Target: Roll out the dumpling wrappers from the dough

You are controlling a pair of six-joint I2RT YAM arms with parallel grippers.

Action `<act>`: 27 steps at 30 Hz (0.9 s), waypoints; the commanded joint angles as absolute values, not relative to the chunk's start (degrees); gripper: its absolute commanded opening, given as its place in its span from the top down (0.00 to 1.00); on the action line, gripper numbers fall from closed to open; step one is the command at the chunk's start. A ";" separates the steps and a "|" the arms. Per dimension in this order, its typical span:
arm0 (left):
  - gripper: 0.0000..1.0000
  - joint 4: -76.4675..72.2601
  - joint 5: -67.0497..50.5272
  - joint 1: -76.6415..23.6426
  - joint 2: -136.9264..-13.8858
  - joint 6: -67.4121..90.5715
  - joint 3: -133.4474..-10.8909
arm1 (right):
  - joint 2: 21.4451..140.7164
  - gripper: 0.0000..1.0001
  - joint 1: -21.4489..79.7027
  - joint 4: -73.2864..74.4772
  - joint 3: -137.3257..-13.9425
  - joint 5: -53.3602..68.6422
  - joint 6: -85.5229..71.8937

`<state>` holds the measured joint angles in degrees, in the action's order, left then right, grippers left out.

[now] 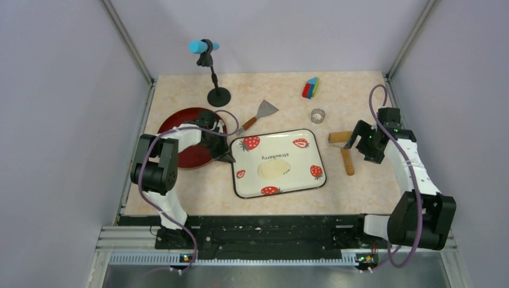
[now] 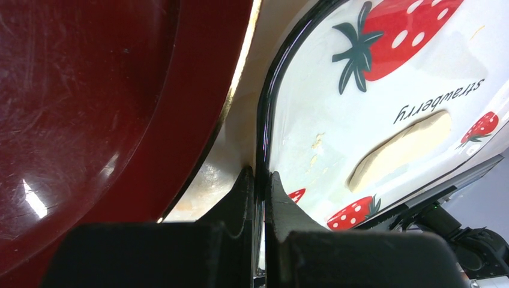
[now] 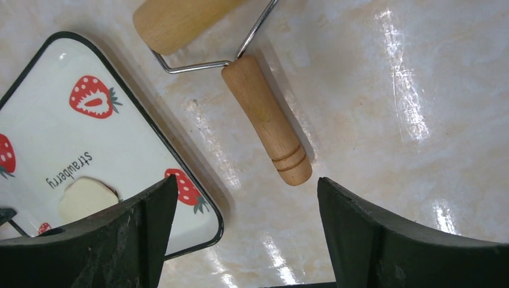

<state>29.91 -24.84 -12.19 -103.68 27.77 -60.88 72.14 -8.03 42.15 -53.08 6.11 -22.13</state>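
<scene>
Pale marbled tabletop (image 1: 360, 96) carries a white strawberry-printed rectangular tray (image 1: 300, 162). At the tray's middle lies the dough (image 1: 274, 168), a thin, flat, cream oval with its long axis running from about 8 to 2 o'clock. The left gripper (image 2: 259, 180) is nearly closed, pinching the tray's 9 o'clock rim. The right gripper (image 3: 246, 198) is wide open and holds nothing. It hovers over the tan wooden rolling pin (image 1: 347, 159) at 3 o'clock of the tray, the handle running roughly 12 to 6. The right arm is nearer the pin, and the dough lies at 9 o'clock from it.
</scene>
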 commanded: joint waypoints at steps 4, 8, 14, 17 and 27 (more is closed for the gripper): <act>1.00 28.67 -20.30 -13.83 -106.52 26.51 -61.67 | 75.88 0.12 -8.25 41.62 -61.01 6.60 -20.59; 1.00 28.55 -20.23 -14.30 -106.97 27.10 -61.89 | 79.99 0.06 -8.17 40.43 -63.14 9.40 -20.63; 1.00 27.91 -20.21 -15.68 -107.78 28.66 -62.59 | 88.31 0.07 -8.04 38.99 -69.02 13.51 -21.11; 1.00 27.95 -20.13 -16.60 -108.22 29.42 -63.11 | 93.30 0.10 -7.39 39.19 -73.25 14.77 -21.08; 1.00 27.06 -19.62 -18.19 -108.99 31.48 -62.78 | 109.69 0.18 -5.46 40.14 -88.61 16.92 -24.52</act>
